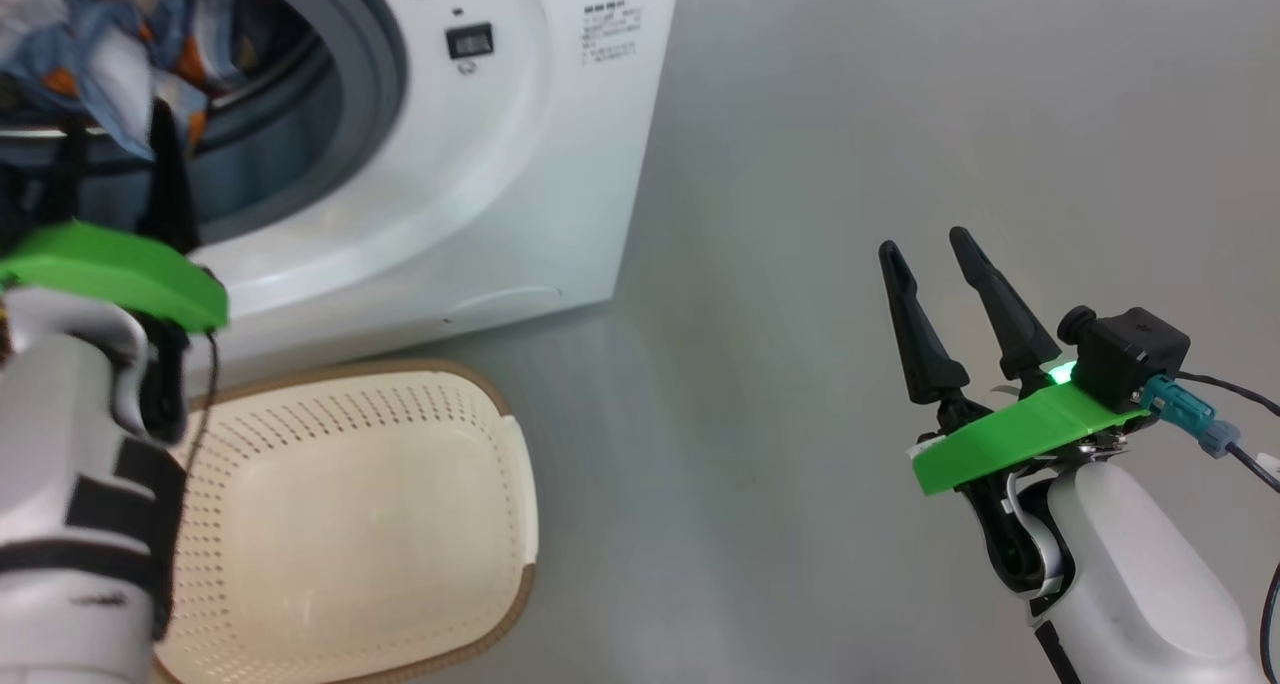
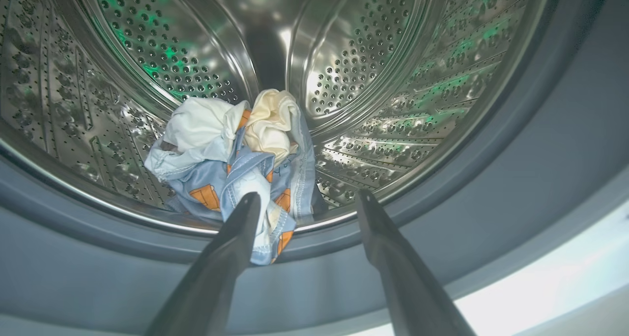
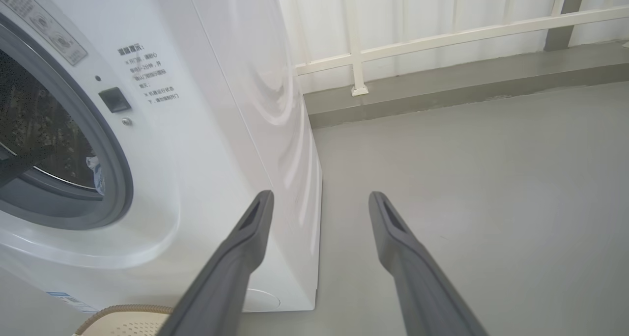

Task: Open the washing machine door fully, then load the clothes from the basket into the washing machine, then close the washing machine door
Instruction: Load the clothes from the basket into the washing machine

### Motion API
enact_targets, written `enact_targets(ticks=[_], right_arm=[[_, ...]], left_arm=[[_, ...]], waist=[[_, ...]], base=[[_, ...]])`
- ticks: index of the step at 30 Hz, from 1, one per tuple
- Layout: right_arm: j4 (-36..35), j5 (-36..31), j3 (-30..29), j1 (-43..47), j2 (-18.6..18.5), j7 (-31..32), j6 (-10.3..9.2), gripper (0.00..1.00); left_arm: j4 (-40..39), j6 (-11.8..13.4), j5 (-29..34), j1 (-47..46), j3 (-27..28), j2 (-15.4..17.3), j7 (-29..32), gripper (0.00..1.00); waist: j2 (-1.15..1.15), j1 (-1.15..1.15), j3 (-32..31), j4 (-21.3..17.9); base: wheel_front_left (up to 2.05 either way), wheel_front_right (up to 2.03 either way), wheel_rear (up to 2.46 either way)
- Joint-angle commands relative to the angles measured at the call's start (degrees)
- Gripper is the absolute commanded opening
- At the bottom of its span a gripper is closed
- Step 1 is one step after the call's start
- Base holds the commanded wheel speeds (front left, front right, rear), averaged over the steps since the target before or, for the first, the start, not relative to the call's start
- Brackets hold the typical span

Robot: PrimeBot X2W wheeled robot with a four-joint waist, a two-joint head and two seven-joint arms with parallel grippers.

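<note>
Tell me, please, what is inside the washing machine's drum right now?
A crumpled bundle of the clothes sits in the steel drum, near its front lip, one corner hanging over the grey gasket. Perforated walls show around it; whatever lies beneath the bundle is covered.

We get bright, even light on the floor [image 1: 850,114] with only soft shadows. Inside the drum [image 2: 368,56] we see green glints and white glare on the steel; the clothes [image 1: 90,44] up top look smeared with blur.
</note>
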Motion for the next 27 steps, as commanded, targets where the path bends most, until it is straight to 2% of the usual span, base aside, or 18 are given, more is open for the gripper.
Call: enact_targets(ticks=[1, 15, 27], right_arm=[[-1.1, 0.4, 0.7, 1.4, -0.5, -0.5, 0.25, 1.00], [0.3, 1.1, 0.4, 4.8, -1.9, -0.5, 0.25, 1.00], [0.1, 0.9, -0.3, 7.2, -3.0, -0.5, 0.25, 1.00]], left_arm=[[-2.1, -0.1, 0.2, 1.5, 1.1, 2.2, -0.4, 1.00], [-15.9, 1.4, 0.9, 18.7, 4.7, -0.1, -0.4, 1.00], [-27.8, 4.3, 1.9, 32.4, 5.6, -1.1, -0.4, 1.00]], waist=[[0.00, 0.00, -3.7, 2.3], [0.00, 0.00, -12.4, 5.2], [0.00, 0.00, -16.8, 6.8]], base=[[0.00, 0.00, 0.00], [0.00, 0.00, 0.00], [0.00, 0.00, 0.00]])
